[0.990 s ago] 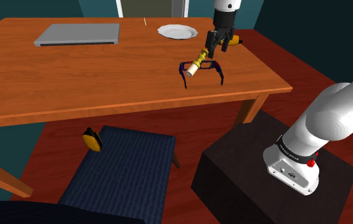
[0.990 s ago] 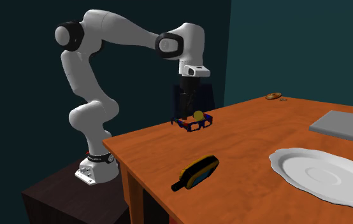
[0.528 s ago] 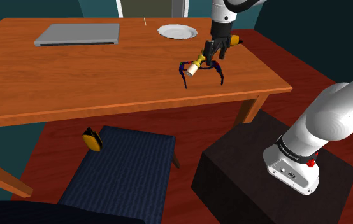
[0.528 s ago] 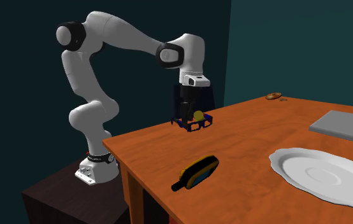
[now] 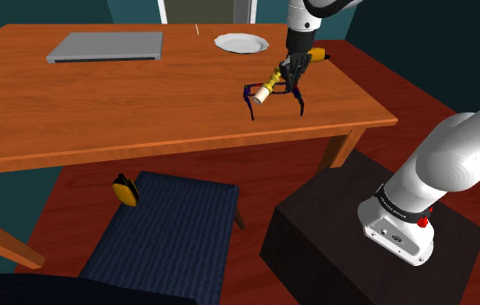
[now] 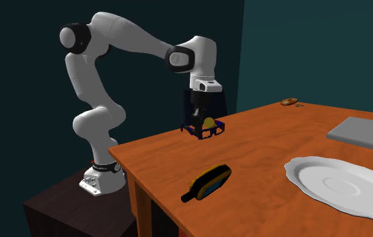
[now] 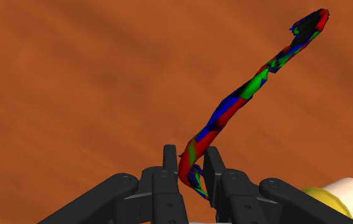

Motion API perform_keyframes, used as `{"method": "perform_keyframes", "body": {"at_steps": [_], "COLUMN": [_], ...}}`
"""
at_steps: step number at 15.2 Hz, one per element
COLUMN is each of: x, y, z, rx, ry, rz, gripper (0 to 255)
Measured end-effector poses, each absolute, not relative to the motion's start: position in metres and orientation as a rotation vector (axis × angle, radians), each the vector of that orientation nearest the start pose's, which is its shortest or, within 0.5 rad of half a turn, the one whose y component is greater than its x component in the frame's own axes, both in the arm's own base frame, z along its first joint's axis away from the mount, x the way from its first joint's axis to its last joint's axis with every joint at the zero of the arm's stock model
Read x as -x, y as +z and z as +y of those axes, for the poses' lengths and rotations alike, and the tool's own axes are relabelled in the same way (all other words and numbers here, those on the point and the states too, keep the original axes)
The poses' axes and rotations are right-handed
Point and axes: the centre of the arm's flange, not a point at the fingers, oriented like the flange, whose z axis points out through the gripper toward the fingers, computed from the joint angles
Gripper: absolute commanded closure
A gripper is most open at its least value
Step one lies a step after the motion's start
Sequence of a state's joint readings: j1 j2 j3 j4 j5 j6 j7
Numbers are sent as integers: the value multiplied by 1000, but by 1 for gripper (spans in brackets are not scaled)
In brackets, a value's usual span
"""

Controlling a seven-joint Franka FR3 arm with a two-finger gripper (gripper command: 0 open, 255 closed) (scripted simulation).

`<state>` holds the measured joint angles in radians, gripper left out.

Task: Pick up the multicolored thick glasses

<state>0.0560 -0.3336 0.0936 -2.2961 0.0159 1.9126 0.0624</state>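
Closest to us, in the wrist view, the gripper point(image 7: 191, 159) has its two black fingers drawn in on one temple arm of the multicoloured glasses point(image 7: 232, 105). They pinch it near its root, so we judge the grasp made and the lift as the step in hand. The hold is on a thin, curved strip well off the frame's middle, so we would rise straight and slowly, keep the wrist level, and expect the free side to sag or swing. A yellow and white cylinder point(image 7: 334, 194) lies just beside the fingers, against the frame, and a crooked lift could knock it over. From the fingers the held arm runs outward over the bare wood and ends in a hooked tip. In the shoulder view the glasses point(image 5: 273, 94) sit on the orange table point(image 5: 143, 104) near the corner nearest the stand, under the gripper point(image 5: 290, 74). Their long axis, the front bar, lies across that view. Both temple arms point toward the table's near edge, and the front faces the table's middle. Farther off lie a white plate point(image 5: 241, 42) and a flat grey slab point(image 5: 107, 46).
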Motion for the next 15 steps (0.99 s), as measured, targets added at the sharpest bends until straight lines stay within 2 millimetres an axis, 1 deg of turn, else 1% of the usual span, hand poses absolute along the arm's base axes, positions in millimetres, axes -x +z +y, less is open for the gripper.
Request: {"method": "perform_keyframes", "body": {"at_steps": [2,4,15], "x": [-438,-437,-437], "y": [476,482,538], "z": [69,70,69], "rx": [3159,3159,3159], "ry": [78,78,78], "rz": [-119,-120,-120], "gripper": [255,255,255]}}
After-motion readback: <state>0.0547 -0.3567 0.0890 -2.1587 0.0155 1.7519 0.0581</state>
